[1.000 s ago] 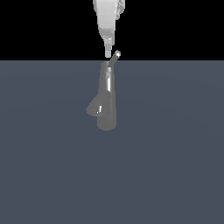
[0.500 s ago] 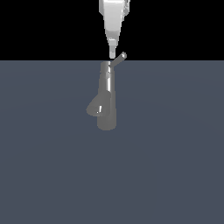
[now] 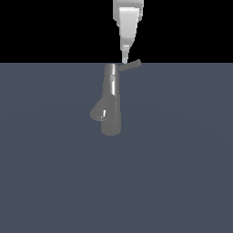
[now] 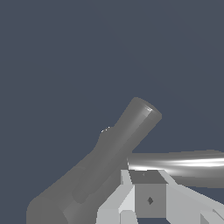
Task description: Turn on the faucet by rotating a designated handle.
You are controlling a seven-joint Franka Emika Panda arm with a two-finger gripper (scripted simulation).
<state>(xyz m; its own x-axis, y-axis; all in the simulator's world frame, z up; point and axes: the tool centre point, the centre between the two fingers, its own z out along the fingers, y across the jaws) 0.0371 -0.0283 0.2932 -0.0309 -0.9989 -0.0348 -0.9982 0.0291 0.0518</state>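
Claw [image 3: 124,59] above handle [image 3: 130,66] atop faucet [image 3: 110,102].

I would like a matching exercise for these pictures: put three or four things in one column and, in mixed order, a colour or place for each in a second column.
Column 1:
1. faucet
2. handle
3. gripper
4. floor

Column 2:
A. white, coming from above
B. flat dark blue-grey surface
C. upright shiny grey cylinder
D. thin rod pointing to the exterior view's right

Pairs: 1-C, 2-D, 3-A, 4-B
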